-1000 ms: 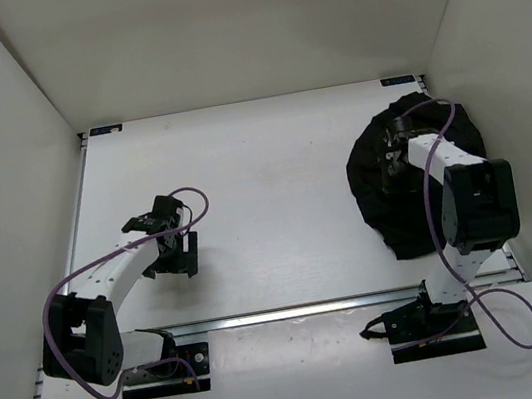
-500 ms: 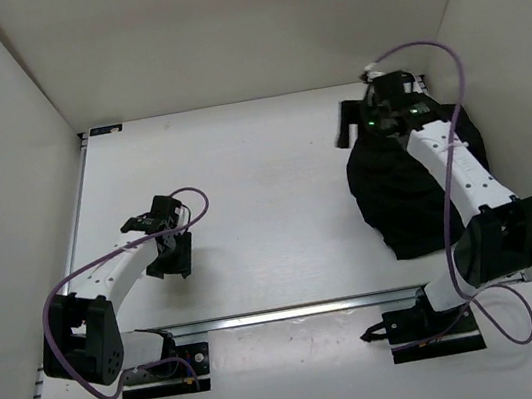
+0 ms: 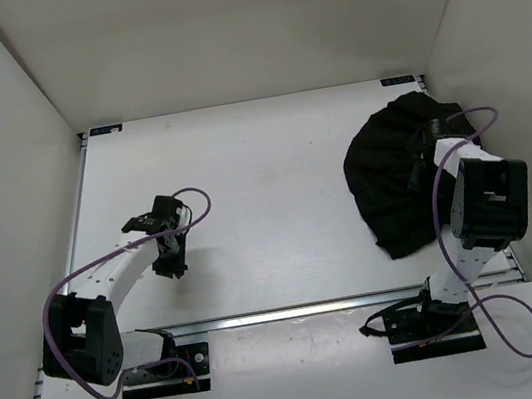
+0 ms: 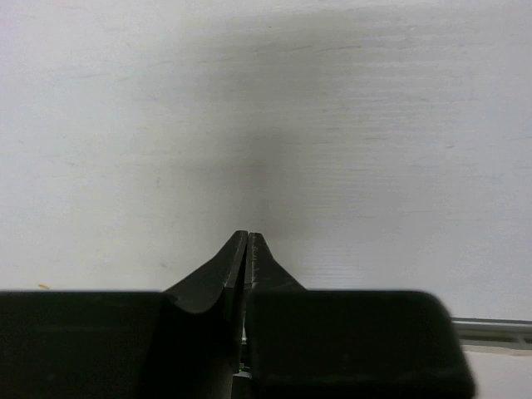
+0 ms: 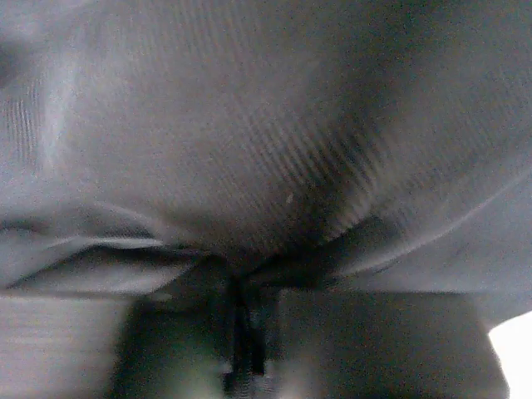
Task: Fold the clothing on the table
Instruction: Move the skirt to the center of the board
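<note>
1. Hidden: in the top view the right arm point(image 3: 478, 196) covers the right side of the skirt point(image 3: 390, 185). The right wrist view is dim and filled with fabric, with the fingertips blurred.
2. Right fingers point(image 5: 239, 287): tips drawn together on a gather of skirt, as far as the dim view shows. Left fingers point(image 4: 248, 249): closed tip to tip, nothing between them, over bare desk point(image 3: 261, 170).
3. Half a second earlier the right arm stretched to the skirt's far-left edge; it is now folded back over the right half. Skirt fanned wider. Left fingers were apart a second ago.
4. Skirt lies at the desk's far right. Long axis runs near-to-far, narrow end nearest, curved edge facing left and far.
</note>
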You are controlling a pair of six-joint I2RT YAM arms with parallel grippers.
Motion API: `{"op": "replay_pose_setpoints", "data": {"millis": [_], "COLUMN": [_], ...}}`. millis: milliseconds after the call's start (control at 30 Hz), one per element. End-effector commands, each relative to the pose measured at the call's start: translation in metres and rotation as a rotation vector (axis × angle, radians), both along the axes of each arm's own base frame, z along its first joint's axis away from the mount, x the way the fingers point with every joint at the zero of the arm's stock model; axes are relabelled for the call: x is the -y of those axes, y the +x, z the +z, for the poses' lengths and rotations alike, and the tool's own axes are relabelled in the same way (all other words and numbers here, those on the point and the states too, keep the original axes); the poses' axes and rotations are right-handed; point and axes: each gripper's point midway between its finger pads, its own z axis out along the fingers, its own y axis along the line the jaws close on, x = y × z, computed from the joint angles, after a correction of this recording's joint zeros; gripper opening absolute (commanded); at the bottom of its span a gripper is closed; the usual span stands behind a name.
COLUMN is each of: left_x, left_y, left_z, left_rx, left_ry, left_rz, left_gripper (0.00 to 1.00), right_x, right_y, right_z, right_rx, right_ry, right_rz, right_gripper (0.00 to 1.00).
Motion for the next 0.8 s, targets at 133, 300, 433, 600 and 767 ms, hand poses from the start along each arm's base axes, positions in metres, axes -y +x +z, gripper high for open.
{"op": "replay_pose_setpoints", "data": {"millis": [133,300,433,600,767], "left_x": [-0.001,-0.013,-0.015,-0.012,-0.001], "left_y": [0.007,0.014,0.03,0.049,0.039], "left_z": [0.009,0.021,0.045,0.082,0.085], "left_rx": [0.051,0.104,0.168,0.227,0.208], "left_ry": [-0.013,0.005,-0.015,-0.034,-0.086], "left_rz": [0.02,0.085,0.128,0.139,0.128], "left_gripper": [0.0,0.0,0.15,0.43,0.5], "right_x": [-0.212,-0.302,-0.356,-0.386,-0.334], "right_y": [0.06,0.047,0.01,-0.005,0.004], "right_z": [0.113,0.183,0.17,0.153,0.136], "right_rx": [0.38,0.54,0.509,0.423,0.389], "right_ry": [0.375,0.427,0.448,0.362,0.254], "right_rz": [0.518,0.576,0.628,0.753,0.723], "right_gripper": [0.0,0.0,0.34,0.76,0.84]}}
